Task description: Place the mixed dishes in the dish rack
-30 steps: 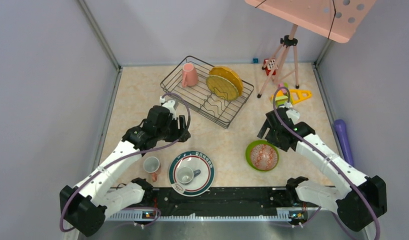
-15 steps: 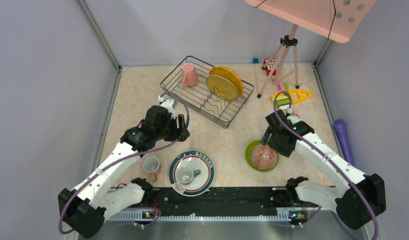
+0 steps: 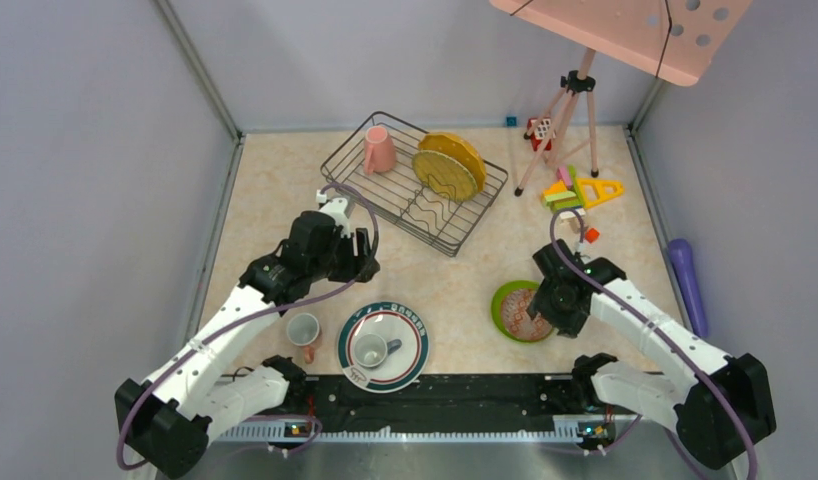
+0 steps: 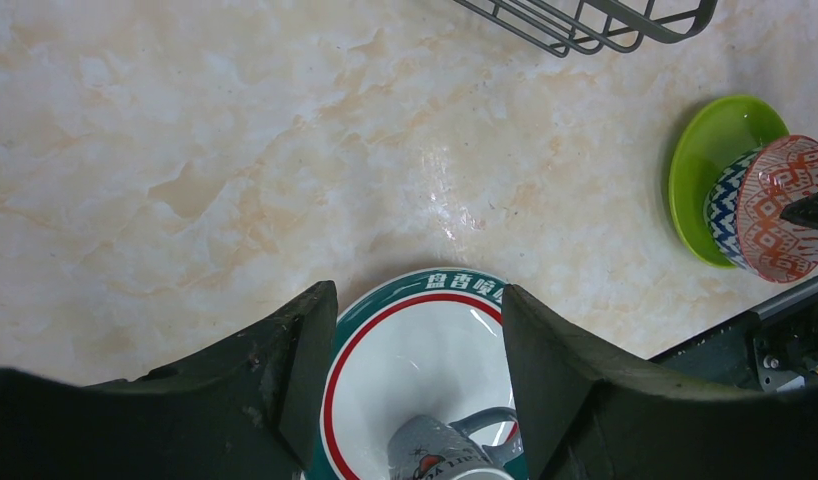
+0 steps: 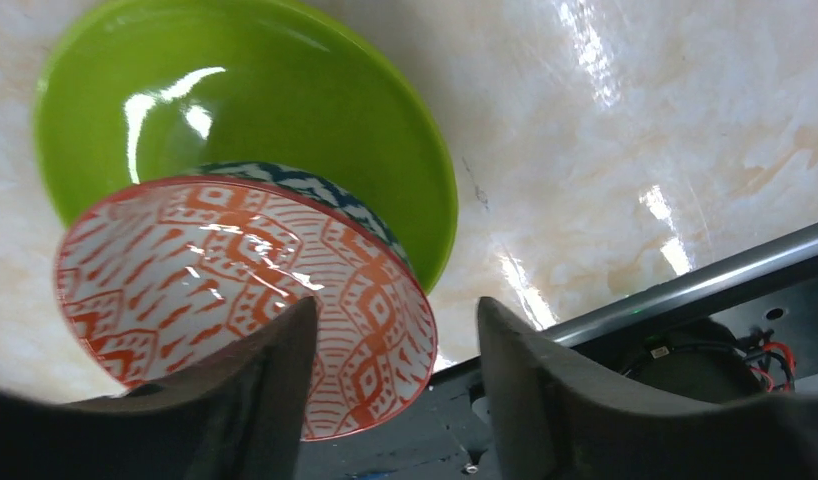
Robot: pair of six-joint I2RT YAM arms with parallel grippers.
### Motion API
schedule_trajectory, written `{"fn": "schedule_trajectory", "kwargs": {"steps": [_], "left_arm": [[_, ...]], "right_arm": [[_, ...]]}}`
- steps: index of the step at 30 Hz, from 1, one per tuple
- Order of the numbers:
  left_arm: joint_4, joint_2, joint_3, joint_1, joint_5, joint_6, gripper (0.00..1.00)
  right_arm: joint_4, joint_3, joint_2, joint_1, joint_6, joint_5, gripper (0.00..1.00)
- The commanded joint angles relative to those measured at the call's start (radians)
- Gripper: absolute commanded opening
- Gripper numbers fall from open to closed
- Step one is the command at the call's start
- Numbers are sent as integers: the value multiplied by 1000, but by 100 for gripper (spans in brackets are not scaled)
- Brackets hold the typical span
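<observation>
Bowl (image 5: 235, 290): orange-red lattice inside, blue-white pattern outside, sitting on lime green plate (image 5: 285, 100), right side of worktop (image 3: 455, 285), well apart from dish rack (image 3: 405, 205). Right tool (image 5: 395, 312) jaws spread, straddling bowl rim. Left tool (image 4: 417, 292) jaws apart, empty, above worktop behind green-rimmed white plate (image 4: 435, 282).

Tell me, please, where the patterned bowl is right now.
Top view: the patterned bowl sits on the lime green plate, front right of the table, with the right end effector straddling its rim.
</observation>
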Motion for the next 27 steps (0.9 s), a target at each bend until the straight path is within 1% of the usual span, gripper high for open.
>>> {"fn": "schedule_trajectory", "kwargs": {"steps": [1,3,7,8,10,12,14,18,21,24,27], "left_arm": [[40,-15,16,-4,-11,15,66],[40,-15,17,-4,-11,15,66],[35,-14,25,-4,-13,15,66],[35,-13,28,-4,-13,14,66],[36,-10,32,-4,-11,10,66],[46,-7,40,-4,14,7,66],[64,-8,49,-4,68,5,66],[133,-27,47,-4,187,-3,67],[213,-48,19,-4,244,-17,68],[304,-45,-3,-4,297,-53,69],[396,-10,-6,-5,349,-97,71]], "right_arm": [[36,-37,-19,-8,31,-44,54],[45,-34,-20,-8,36,-44,40],[31,0,-17,-8,34,-36,2],[17,19,-17,-8,29,-29,0],[-5,63,-20,-8,16,-16,0],[17,98,-29,-8,-24,-26,0],[68,129,-41,-8,-90,-48,0],[220,169,-91,-8,-236,-95,0],[358,160,-154,-8,-317,-147,0],[552,112,-220,-8,-371,-276,0],[730,74,-235,-8,-389,-386,0]]}}
